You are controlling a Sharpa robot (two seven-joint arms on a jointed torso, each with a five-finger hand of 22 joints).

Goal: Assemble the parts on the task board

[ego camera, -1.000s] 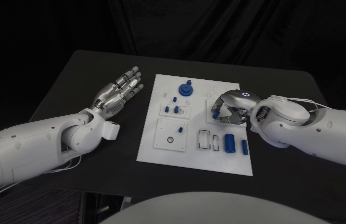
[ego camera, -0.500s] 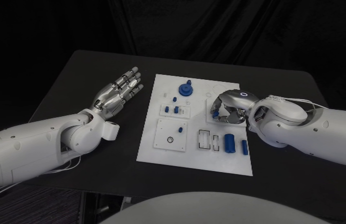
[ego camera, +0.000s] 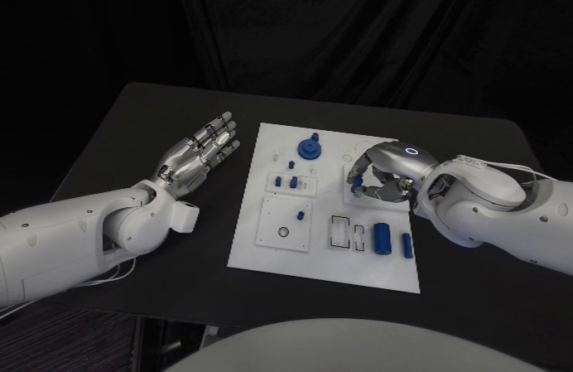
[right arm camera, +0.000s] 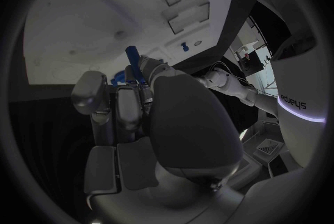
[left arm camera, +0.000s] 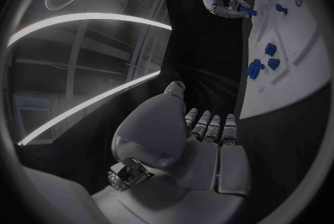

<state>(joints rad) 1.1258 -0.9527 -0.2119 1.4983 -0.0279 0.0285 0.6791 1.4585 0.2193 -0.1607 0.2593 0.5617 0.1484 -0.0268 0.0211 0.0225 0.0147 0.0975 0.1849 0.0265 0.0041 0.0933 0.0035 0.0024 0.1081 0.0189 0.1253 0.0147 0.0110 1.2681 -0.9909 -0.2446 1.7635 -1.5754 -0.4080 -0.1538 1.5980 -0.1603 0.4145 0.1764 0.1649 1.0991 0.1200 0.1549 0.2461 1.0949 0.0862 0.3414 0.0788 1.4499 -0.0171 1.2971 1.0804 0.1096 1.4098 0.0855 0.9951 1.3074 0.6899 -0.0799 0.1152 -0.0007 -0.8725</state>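
Assembly looks early: the right robot hand (ego camera: 380, 176) pinches a small blue peg (ego camera: 357, 189) over the task board (ego camera: 269, 256), other blue parts unplaced, while the left robot hand (ego camera: 199, 152) hovers open above the worktop (ego camera: 119, 132).

The right hand (right arm camera: 150, 118) pinched a slim blue peg (right arm camera: 133, 59) in its fingertips above the white task board (right arm camera: 77, 23).
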